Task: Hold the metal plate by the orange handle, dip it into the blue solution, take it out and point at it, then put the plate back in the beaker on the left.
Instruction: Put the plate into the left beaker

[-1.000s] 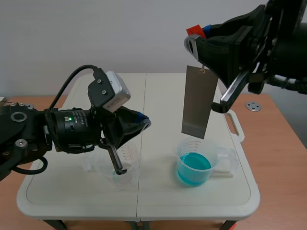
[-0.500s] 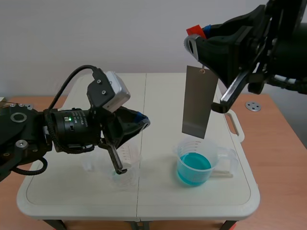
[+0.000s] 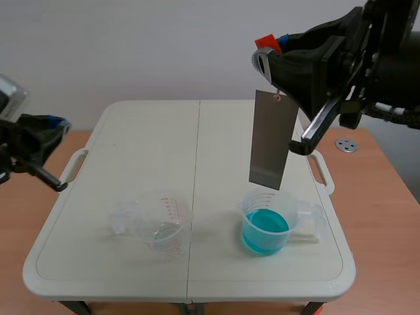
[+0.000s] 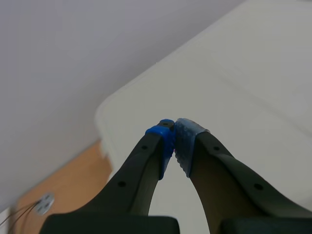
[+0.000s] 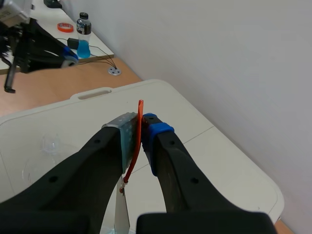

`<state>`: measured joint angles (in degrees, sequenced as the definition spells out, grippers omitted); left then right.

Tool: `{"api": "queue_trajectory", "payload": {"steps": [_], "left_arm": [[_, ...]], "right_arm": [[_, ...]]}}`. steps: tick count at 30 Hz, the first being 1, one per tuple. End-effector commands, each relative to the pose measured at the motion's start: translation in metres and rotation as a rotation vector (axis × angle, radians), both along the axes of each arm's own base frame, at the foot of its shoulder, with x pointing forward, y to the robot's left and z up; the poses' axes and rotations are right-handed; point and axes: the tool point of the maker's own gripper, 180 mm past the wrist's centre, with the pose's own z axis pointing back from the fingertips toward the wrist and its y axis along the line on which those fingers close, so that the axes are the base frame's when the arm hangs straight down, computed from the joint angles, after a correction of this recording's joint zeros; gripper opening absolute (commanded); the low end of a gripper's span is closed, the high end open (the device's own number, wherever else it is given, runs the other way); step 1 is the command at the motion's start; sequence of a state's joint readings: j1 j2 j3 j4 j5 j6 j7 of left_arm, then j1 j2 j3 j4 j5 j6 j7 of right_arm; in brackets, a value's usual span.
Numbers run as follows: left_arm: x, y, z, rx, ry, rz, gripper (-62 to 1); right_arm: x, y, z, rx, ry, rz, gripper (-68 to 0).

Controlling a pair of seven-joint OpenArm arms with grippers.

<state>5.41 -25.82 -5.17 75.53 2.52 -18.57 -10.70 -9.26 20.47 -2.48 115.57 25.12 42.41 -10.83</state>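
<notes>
Hanging metal plate (image 3: 271,141), pinched by right gripper (image 5: 141,127).
Above the table (image 3: 216,125), it hangs upright just over the beaker of blue solution (image 3: 266,226); the grip is on its orange handle (image 5: 139,139). The left gripper (image 4: 174,130) is pressed together on nothing, beside the table's left edge.

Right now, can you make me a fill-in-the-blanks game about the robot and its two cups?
The right pincer is shut on the plate's ___ handle.
The metal plate hangs just above the beaker that holds ___ liquid.
The left pincer is ___ and holds nothing.
Missing words: orange, blue, shut.
</notes>
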Motion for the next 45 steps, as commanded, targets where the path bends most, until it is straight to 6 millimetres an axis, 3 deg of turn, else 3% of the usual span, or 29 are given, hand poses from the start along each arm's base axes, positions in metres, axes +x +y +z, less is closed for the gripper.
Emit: {"api": "queue_trajectory", "payload": {"steps": [1, 5, 8, 14, 20, 30, 38, 45], "left_arm": [[-0.010, 0.023, 0.003, 0.046, -0.011, 0.039, -58.8], [-0.042, 0.082, -0.010, 0.158, 0.039, 0.172, -58.8], [-0.073, 0.112, -0.024, 0.217, 0.100, 0.243, -58.8], [-0.145, 0.124, -0.075, 0.248, 0.320, 0.255, -58.8], [-0.211, 0.113, -0.119, 0.206, 0.512, 0.254, -58.8], [-0.298, 0.058, -0.185, 0.065, 0.805, 0.177, -58.8], [-0.341, 0.020, -0.211, 0.002, 0.932, 0.128, -58.8], [-0.357, 0.006, -0.217, -0.014, 0.977, 0.094, -58.8]], "right_arm": [[-0.001, 0.001, 0.014, 0.018, -0.039, 0.011, -66.2], [-0.001, 0.001, 0.014, 0.019, -0.039, 0.012, -66.2], [-0.001, 0.001, 0.014, 0.019, -0.039, 0.012, -66.2], [-0.001, 0.001, 0.014, 0.019, -0.039, 0.012, -66.2], [-0.002, 0.001, 0.014, 0.019, -0.039, 0.014, -66.2], [-0.003, 0.016, 0.018, 0.019, -0.053, 0.061, -66.2], [-0.008, 0.039, 0.026, 0.022, -0.076, 0.139, -66.2], [-0.009, 0.061, 0.030, 0.034, -0.086, 0.207, -66.2]]}}
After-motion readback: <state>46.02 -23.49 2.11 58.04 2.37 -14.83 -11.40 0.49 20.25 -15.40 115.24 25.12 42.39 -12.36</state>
